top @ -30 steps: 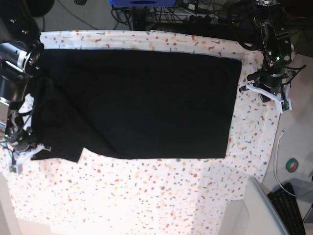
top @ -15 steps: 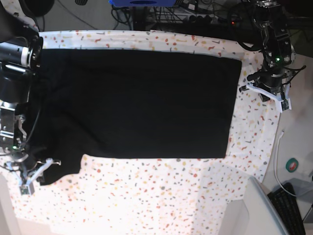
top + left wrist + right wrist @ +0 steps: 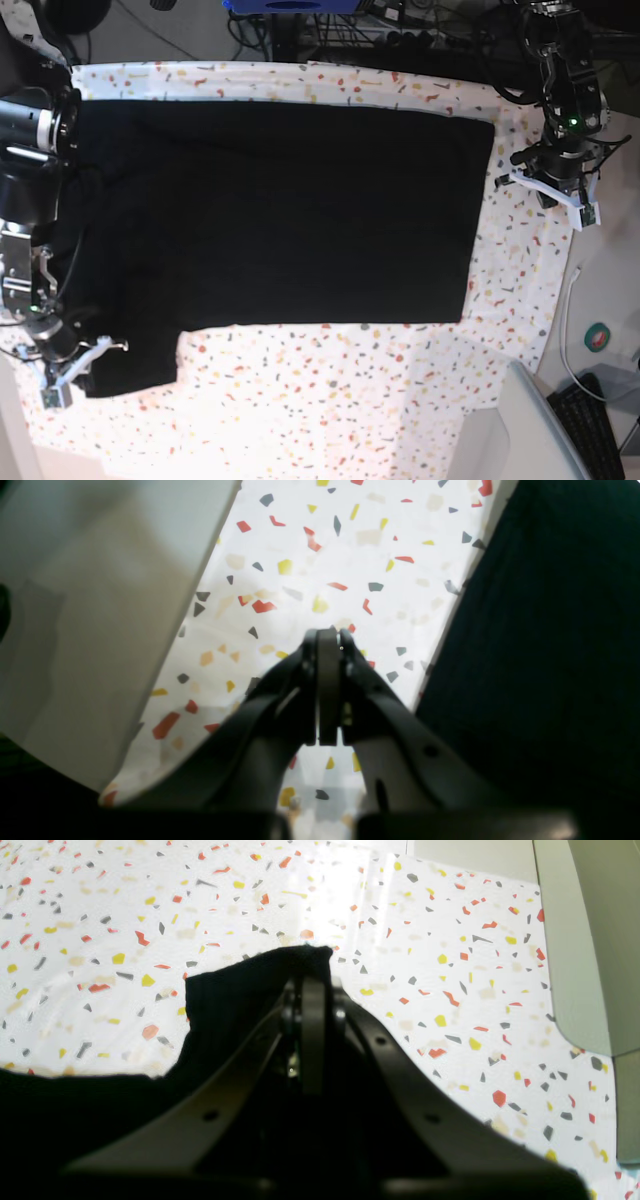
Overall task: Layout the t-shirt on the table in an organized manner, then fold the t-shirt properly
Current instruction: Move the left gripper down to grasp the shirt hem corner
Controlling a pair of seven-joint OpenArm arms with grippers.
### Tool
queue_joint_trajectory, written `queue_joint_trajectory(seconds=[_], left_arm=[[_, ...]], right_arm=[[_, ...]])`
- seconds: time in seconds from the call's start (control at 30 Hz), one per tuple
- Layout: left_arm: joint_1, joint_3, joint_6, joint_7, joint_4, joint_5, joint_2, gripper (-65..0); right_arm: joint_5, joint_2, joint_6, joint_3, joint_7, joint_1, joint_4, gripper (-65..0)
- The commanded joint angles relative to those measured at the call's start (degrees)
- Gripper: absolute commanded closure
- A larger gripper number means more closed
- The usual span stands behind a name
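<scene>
Right gripper [image 3: 306,990] pinching black t-shirt [image 3: 290,215] sleeve, seemingly flat

You have the t-shirt [image 3: 290,215] spread as a broad black rectangle across the table [image 3: 330,400], with one sleeve jutting down at the view's lower left, where your right gripper [image 3: 62,368] sits at the sleeve's outer edge. Your left gripper [image 3: 552,190] hangs over bare speckled cloth just beside the shirt's straight edge on the view's right, not touching it. A white cable [image 3: 568,330] lies beyond the table's right edge.
</scene>
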Motion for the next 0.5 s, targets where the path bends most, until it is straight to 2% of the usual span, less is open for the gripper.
queue_joint_trajectory(seconds=[0.0, 0.07, 0.17, 0.37, 0.43, 0.47], left_arm=[[-0.52, -0.28, 0.01, -1.26, 0.96, 0.01, -0.61, 0.0], [-2.36, 0.16, 0.01, 0.94, 0.96, -0.43, -0.61, 0.0], [-8.78, 1.56, 0.01, 7.89, -0.36, 0.01, -0.61, 0.0], [-25.04, 3.15, 0.01, 11.76, -12.31, 0.01, -0.79, -53.2], [-30.76, 6.58, 0.01, 12.55, -20.31, -0.17, -2.20, -65.0], [-33.75, 9.04, 0.01, 12.37, -25.68, -0.52, -2.72, -65.0]], right_arm=[[0.49, 0.94, -0.17, 0.09, 1.90, 1.86, 0.99, 0.0], [0.49, 0.94, -0.17, 0.09, 1.90, 1.69, 0.99, 0.0], [0.49, 0.94, -0.17, 0.09, 1.99, 0.63, 1.25, 0.0], [0.49, 0.94, -0.17, 0.35, 1.90, -1.48, 1.52, 0.0], [0.49, 1.12, -0.17, 0.44, 1.81, -1.83, 1.52, 0.0], [0.49, 1.12, -0.17, 0.44, 1.81, -1.83, 1.52, 0.0]])
